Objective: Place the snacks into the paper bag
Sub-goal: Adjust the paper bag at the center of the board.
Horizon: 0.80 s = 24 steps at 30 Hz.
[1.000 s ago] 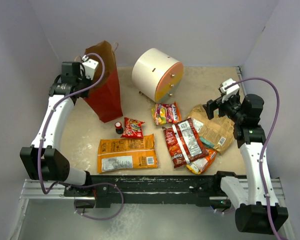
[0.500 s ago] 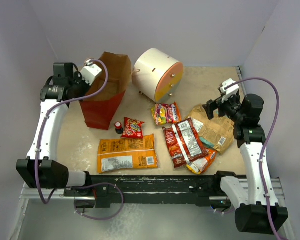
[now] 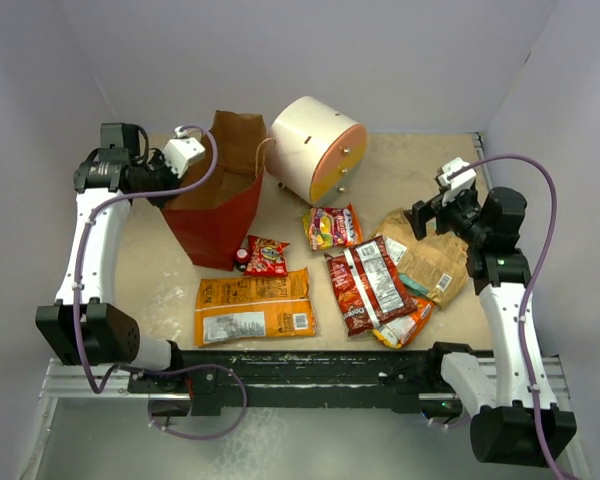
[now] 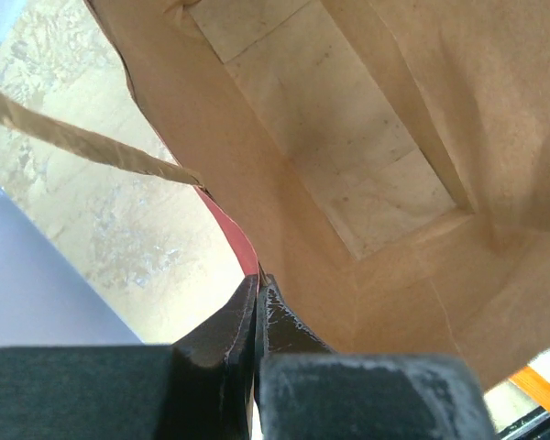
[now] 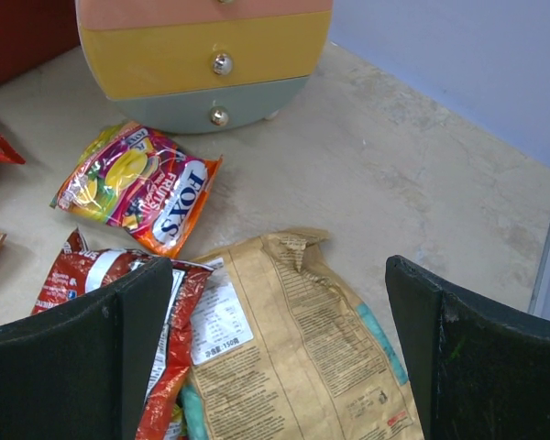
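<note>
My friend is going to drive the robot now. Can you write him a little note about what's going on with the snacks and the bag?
Left gripper: shut on the rim of the paper bag, which stands open at the back left.
Right gripper: open, holding nothing, over the tan packet.
Snacks: on the table, namely orange packet, small red packet, Fox's packet, dark red packet and the tan one.
Done: bag opened; no packet shows inside.
Left: every packet goes in.
</note>
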Motion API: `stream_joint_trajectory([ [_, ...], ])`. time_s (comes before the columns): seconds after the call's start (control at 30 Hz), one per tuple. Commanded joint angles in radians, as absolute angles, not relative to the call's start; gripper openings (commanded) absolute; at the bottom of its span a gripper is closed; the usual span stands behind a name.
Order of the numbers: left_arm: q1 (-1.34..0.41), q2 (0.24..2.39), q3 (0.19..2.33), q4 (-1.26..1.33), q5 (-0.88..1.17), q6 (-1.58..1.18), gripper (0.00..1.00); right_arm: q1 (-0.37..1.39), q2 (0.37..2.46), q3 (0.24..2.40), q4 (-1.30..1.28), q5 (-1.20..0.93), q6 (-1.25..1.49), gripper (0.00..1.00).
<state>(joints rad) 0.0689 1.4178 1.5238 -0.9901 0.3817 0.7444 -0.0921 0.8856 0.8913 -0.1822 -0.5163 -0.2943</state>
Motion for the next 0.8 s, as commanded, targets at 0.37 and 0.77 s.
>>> stream_joint_trajectory([
  [0.37, 0.092, 1.426, 1.542, -0.912, 0.382, 0.758, 0.33, -0.027, 1.004, 0.940, -0.337, -0.568, -0.456, 1.00],
  [0.77, 0.092, 1.325, 1.588, -0.745, 0.312, 0.526, 0.94, 0.129, 1.131, 0.957, -0.276, -0.565, -0.439, 1.00],
])
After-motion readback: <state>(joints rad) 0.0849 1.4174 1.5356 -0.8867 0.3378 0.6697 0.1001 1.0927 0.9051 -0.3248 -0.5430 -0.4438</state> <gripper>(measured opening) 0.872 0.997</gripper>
